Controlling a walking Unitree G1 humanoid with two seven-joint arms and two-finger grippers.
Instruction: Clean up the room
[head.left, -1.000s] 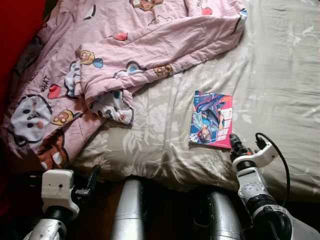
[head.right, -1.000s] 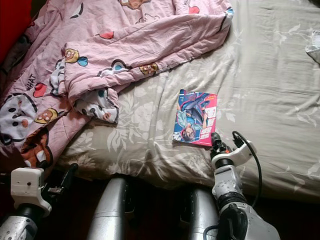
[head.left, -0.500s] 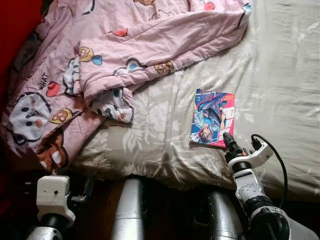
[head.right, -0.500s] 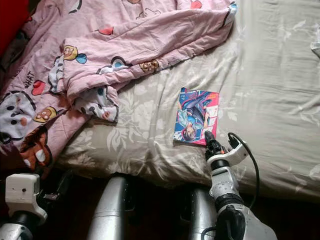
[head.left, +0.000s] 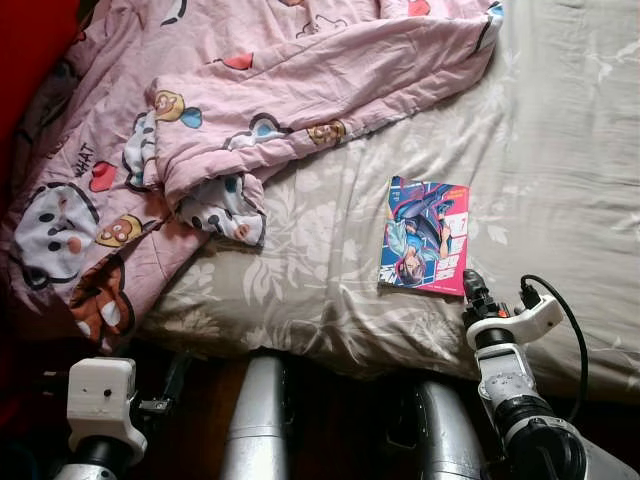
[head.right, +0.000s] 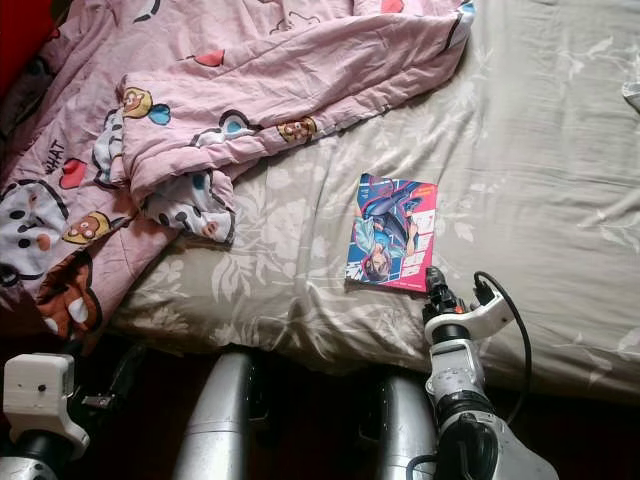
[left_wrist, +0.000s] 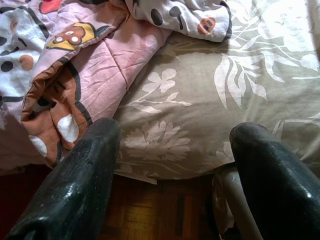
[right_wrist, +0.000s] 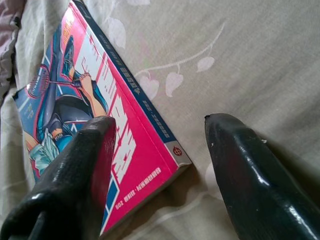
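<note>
on the floral bed sheet (head.left: 560, 150) | comic book (head.left: 424, 236) lies flat near the bed's front edge, well clear of the pink cartoon quilt (head.left: 200, 120) | right gripper (right_wrist: 155, 165) fingers spread wide at the book's near corner | left gripper (left_wrist: 172, 165) wide apart, below the bed edge, beside the quilt

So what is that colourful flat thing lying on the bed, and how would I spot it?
Look at the bed's beige leaf-print sheet, beside the rumpled pink cartoon quilt. Near the sheet's front edge lies a thin book, just ahead of the robot's open right gripper. Its bright pink and blue comic-style cover makes it the only glossy, flat item on the fabric.
</note>
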